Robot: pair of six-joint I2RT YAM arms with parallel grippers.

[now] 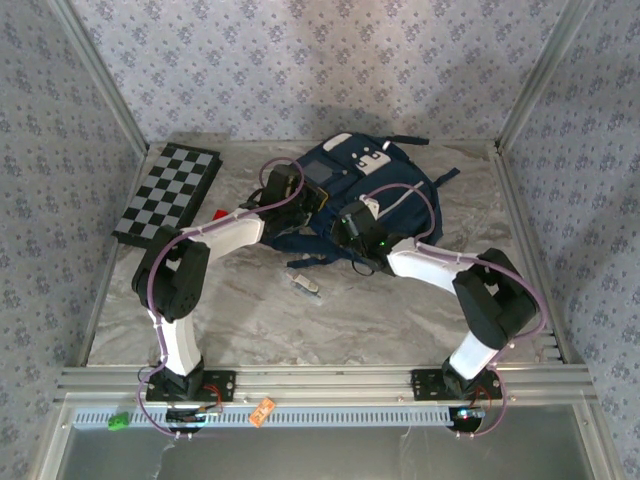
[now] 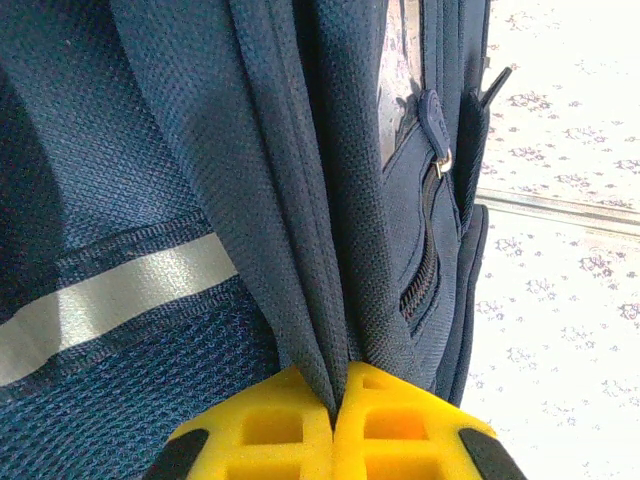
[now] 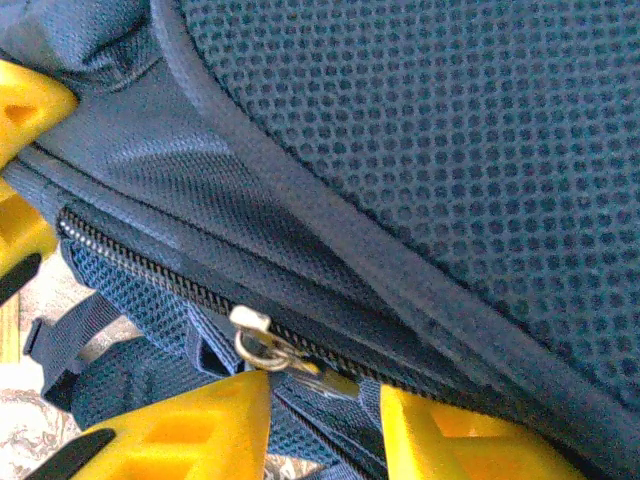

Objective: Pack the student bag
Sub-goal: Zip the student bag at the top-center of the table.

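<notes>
The student bag (image 1: pixel 350 195), a navy backpack with white patches, lies flat at the back middle of the table. My left gripper (image 1: pixel 288 192) is at the bag's left side. In the left wrist view its yellow fingers (image 2: pixel 290 420) are shut on a fold of the bag's navy fabric (image 2: pixel 330 250). My right gripper (image 1: pixel 352 228) is at the bag's near edge. In the right wrist view it (image 3: pixel 325 395) is partly open and closing, its yellow fingers (image 3: pixel 200 430) either side of a metal zipper pull (image 3: pixel 262 342) on a closed zip (image 3: pixel 130 262).
A black-and-white chessboard (image 1: pixel 168 192) lies at the back left. A small red thing (image 1: pixel 220 214) sits beside the left arm. A small pale object (image 1: pixel 305 283) lies on the marble tabletop (image 1: pixel 330 320) in front of the bag. Patterned walls surround the table.
</notes>
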